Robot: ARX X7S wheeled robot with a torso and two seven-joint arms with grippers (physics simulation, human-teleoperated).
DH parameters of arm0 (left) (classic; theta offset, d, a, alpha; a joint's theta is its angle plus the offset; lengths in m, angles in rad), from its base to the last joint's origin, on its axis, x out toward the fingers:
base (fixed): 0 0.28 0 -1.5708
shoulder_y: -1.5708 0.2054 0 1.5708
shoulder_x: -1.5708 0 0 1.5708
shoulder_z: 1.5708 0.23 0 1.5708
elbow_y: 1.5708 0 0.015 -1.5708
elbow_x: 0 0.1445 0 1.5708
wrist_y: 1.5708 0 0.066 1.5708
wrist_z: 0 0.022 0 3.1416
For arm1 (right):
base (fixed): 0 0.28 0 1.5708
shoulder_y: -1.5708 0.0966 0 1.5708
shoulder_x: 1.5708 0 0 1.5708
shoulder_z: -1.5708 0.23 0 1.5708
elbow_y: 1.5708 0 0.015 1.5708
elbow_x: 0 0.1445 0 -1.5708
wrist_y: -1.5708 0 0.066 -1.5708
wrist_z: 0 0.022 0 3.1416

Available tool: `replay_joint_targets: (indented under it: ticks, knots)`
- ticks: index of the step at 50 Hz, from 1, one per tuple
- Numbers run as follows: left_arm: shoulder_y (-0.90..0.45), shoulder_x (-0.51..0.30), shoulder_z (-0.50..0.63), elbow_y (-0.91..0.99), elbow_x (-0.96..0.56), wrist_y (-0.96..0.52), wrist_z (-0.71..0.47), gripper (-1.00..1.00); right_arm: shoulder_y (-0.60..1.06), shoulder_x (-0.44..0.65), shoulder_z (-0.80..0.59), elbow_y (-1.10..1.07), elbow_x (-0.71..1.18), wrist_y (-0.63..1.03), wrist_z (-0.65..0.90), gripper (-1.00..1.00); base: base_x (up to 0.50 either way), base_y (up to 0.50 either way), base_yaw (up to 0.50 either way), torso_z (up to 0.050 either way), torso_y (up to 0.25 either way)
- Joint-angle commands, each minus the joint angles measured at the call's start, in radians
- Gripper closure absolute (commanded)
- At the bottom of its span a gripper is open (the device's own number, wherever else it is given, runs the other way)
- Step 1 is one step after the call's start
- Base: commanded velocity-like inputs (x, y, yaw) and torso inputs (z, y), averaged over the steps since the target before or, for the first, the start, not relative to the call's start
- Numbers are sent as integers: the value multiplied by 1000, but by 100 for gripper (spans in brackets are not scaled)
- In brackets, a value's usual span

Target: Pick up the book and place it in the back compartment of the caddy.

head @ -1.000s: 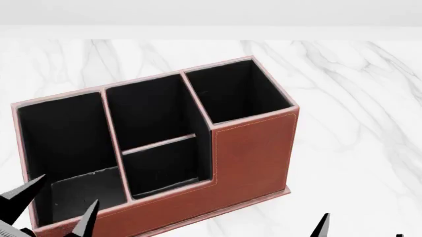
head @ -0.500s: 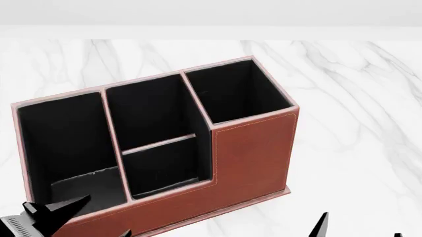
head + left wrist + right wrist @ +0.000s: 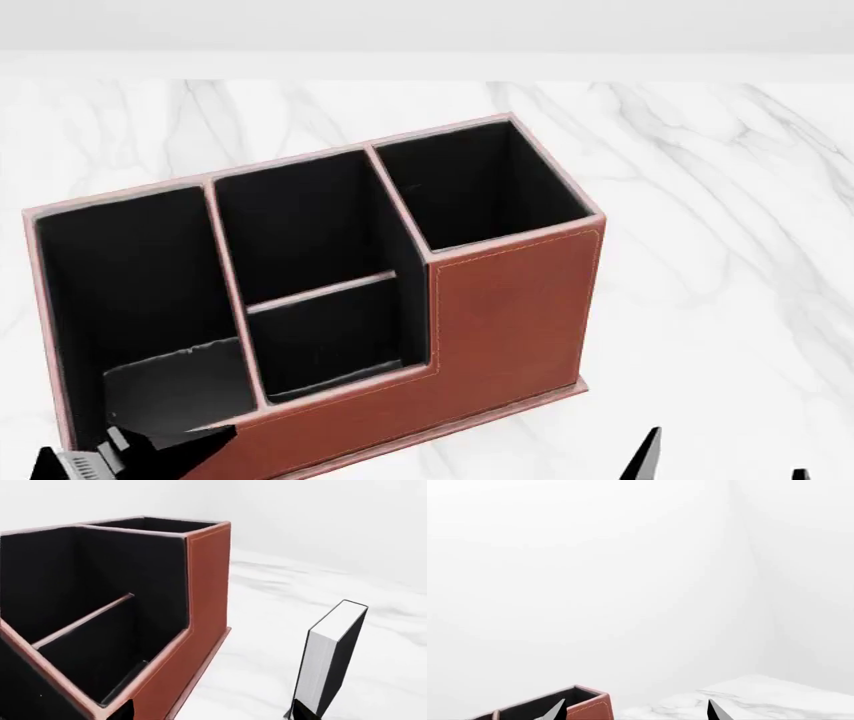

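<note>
The book [image 3: 330, 660], black-covered with a white page block, stands upright on the marble beside the caddy [image 3: 200, 610]; the head view does not show it. My left gripper [image 3: 215, 715] is open. One fingertip sits against the caddy's low wall and the other in front of the book's lower corner; contact cannot be told. In the head view the left gripper [image 3: 160, 448] is at the bottom left, in front of the caddy [image 3: 514, 310]. The back compartment [image 3: 327, 335] holds nothing. My right gripper [image 3: 727, 468] is open, with nothing between its fingers [image 3: 634, 712].
The white marble table [image 3: 721, 200] stretches around the caddy. A pale wall fills most of the right wrist view, where a caddy corner [image 3: 587, 705] shows near one fingertip. Nothing lies in the caddy's left end cell.
In the head view my left gripper has dropped and turned, from raised fingers at the caddy's left corner to low at the bottom edge. The right gripper and caddy stayed put.
</note>
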Motion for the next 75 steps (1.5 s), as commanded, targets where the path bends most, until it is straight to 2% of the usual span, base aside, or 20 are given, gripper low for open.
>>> replay_joint_targets:
  ticks: [1, 50, 75]
  knots:
    - [-14, 15, 37, -9, 20, -10, 24, -100, 5, 1, -4, 9, 2, -1, 0, -100, 0, 0, 0, 0, 0]
    - [-131, 129, 162, -82, 86, -64, 84, -100, 13, 9, -17, 19, 0, 0, 10, -100, 0, 0, 0, 0, 0]
    - [-193, 202, 196, -190, 107, -67, 112, -100, 9, 16, -19, 15, 8, -7, 15, -100, 0, 0, 0, 0, 0]
